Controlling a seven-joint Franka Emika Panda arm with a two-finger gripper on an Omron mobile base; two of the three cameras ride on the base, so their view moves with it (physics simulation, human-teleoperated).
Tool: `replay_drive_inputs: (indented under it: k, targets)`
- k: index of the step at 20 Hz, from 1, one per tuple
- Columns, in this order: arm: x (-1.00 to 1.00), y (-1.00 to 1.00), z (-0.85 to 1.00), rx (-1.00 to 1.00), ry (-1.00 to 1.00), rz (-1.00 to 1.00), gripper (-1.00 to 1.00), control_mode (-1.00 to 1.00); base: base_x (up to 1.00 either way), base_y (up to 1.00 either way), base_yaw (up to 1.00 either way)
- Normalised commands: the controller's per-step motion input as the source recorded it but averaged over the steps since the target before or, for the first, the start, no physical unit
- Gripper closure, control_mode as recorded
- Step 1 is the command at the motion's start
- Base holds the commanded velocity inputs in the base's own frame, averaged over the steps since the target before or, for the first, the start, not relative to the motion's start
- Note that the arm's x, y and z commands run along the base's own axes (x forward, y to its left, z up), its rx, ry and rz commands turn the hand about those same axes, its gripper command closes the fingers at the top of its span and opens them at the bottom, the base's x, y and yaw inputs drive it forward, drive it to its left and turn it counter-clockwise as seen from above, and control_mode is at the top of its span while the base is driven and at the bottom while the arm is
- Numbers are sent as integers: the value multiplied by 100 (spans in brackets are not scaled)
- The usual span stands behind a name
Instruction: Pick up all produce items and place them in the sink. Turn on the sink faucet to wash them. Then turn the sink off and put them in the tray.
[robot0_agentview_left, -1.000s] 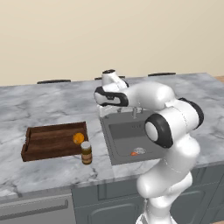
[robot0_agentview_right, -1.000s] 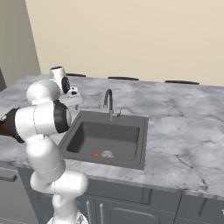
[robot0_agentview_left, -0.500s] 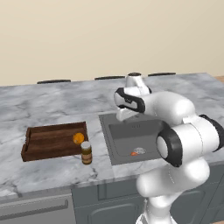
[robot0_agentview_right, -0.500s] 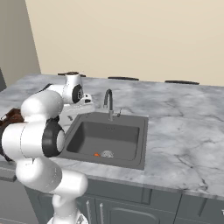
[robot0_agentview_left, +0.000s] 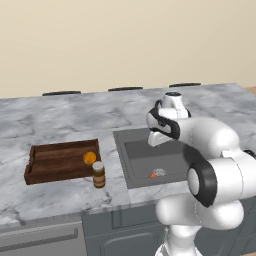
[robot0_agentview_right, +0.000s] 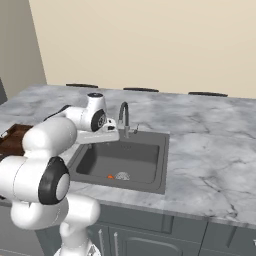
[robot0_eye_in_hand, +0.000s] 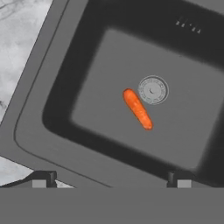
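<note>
A grey marble counter (robot0_agentview_left: 60, 122) runs beneath a plain cream wall in a simulated kitchen. The robot's gripper (robot0_eye_in_hand: 111, 180) hangs over the sink (robot0_eye_in_hand: 52, 83), jaws wide apart and empty, apparently lined up to fetch the one carrot (robot0_eye_in_hand: 137, 109) lying on the basin floor just beside the round drain (robot0_eye_in_hand: 152, 90). One orange (robot0_agentview_left: 89, 158) sits in the wooden tray (robot0_agentview_left: 50, 172), which suggests washing is done and half the produce is delivered. One brown jar (robot0_agentview_left: 99, 174) stands by the tray's corner; one faucet (robot0_agentview_right: 123, 117) arches at the sink's back.
</note>
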Motion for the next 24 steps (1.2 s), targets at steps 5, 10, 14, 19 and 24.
replay_drive_inputs:
  k: [5,10,14,19,24]
  targets:
    - [-11,-16,-31,0,10,-5,-100,-100,0,0,0]
    - [0,-1,-21,0,11,-4,-100,-100,0,0,0]
    - [0,0,-8,0,4,-2,-100,-100,0,0,0]
    - [0,0,0,0,2,0,-100,-100,0,0,0]
    - [0,-1,-3,0,3,0,-100,-100,0,0,0]
